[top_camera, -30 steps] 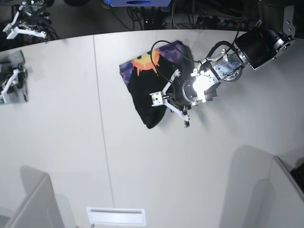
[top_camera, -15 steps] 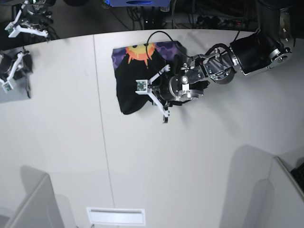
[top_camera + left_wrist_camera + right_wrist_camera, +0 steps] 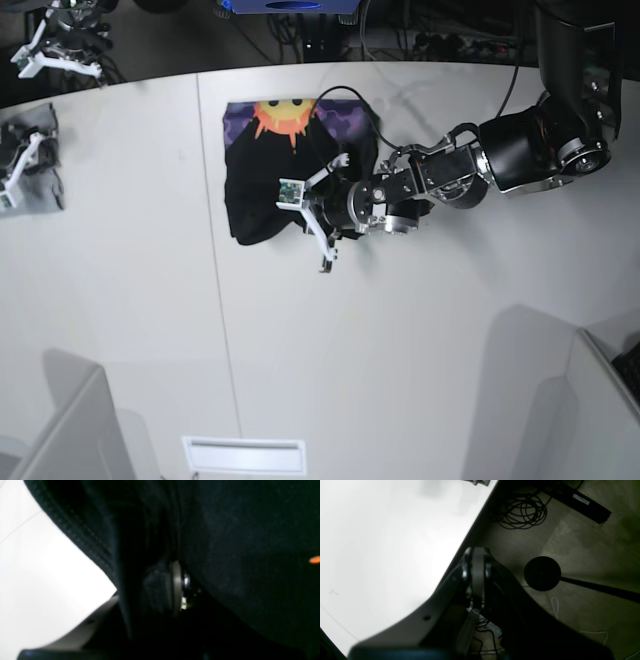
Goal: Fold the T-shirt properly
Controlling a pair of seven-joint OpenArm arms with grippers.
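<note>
Black T-shirt [image 3: 262, 190]: bunched, sun print up, unfolded; hem pinched in left gripper [image 3: 312, 215]; right gripper [image 3: 477, 580] closed, empty; folding outstanding.

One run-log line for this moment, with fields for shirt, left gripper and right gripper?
T-shirt: bunched on table, sun print up | left gripper: shut on T-shirt | right gripper: shut, empty, off table edge
</note>
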